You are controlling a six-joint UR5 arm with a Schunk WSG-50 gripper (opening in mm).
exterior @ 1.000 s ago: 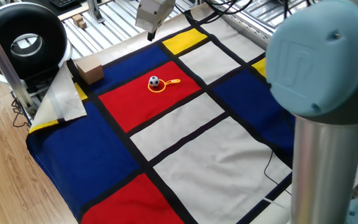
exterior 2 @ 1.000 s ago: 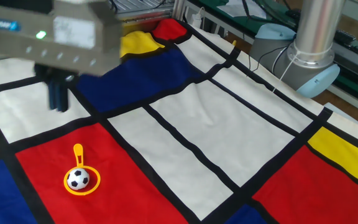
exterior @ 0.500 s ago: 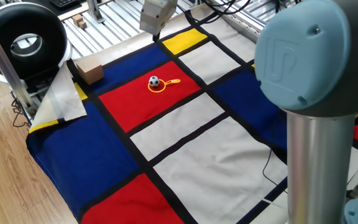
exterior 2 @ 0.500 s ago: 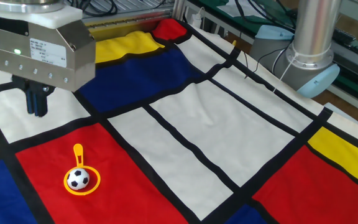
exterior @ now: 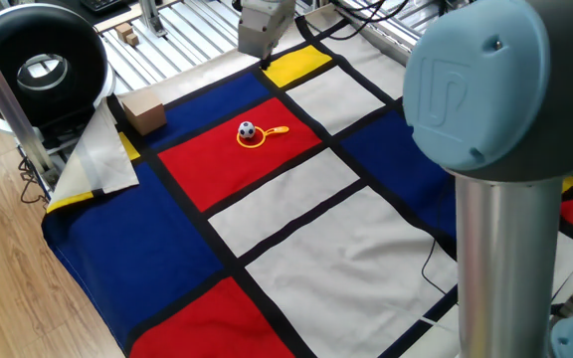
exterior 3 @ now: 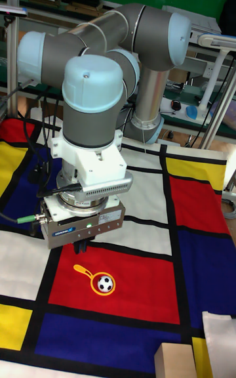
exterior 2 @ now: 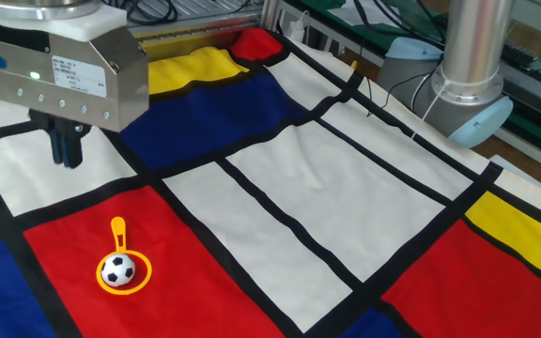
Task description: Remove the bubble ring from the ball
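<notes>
Approaching: your gripper (exterior 2: 67, 150), jaws nearly together, hangs beyond the bubble ring (exterior 2: 123, 272) encircling the ball (exterior 2: 117, 270); next, descend on its handle.

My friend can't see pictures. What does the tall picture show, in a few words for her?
A small soccer-patterned ball sits inside a yellow-orange bubble ring on a red square of a colourful patchwork cloth. A big grey and blue robot arm hangs just above, its tool near the ring's handle, touching nothing.
</notes>
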